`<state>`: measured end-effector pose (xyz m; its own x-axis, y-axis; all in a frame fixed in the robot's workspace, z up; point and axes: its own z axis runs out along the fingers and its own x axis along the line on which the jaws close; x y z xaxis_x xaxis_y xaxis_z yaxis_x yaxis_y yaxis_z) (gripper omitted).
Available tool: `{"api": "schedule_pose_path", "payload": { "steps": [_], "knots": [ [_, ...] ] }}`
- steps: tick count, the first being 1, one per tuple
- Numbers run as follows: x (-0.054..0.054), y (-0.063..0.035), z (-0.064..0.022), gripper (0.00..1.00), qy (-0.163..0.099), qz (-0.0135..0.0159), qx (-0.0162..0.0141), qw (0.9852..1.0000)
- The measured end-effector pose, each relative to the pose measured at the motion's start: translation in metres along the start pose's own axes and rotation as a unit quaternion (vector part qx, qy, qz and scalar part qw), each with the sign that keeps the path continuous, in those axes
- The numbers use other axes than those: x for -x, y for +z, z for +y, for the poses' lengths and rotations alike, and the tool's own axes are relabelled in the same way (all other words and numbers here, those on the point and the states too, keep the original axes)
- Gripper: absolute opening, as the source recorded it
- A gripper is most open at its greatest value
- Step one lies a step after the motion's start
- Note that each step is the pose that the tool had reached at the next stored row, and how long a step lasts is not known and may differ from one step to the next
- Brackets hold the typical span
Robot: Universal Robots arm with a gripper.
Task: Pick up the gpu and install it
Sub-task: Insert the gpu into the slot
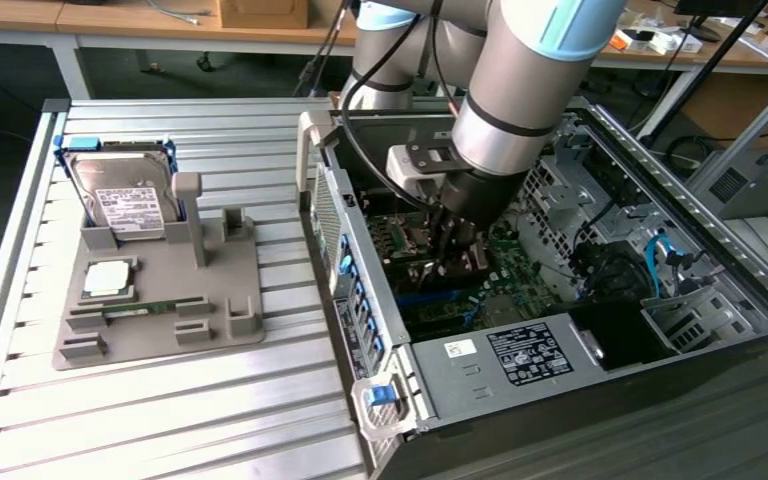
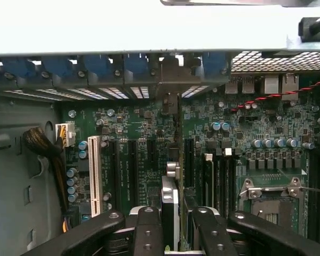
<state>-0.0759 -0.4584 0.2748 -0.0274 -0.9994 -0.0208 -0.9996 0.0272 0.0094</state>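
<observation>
My claw (image 2: 173,228) is clamped on the gpu (image 2: 170,198), one finger on each face. The card stands on edge inside the open PC case (image 1: 335,215), low over the motherboard (image 2: 133,160) expansion slots, with its far end toward the rear slot openings. Can't tell if it's seated. Seen edge-on, it looks thin, silvery near my fingers and a dark strip beyond. My guess is it's light, stiff and fragile, so grip the flat faces and keep off the contacts. The white PCI slot (image 2: 94,176) sits apart to one side.
</observation>
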Motion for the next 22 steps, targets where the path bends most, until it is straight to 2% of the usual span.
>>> {"api": "schedule_pose_path", "payload": {
  "steps": [22],
  "knots": [
    [-0.0005,0.0078,0.0056,0.27,0.0,-0.0004,0.0,1.0]
  ]
}}
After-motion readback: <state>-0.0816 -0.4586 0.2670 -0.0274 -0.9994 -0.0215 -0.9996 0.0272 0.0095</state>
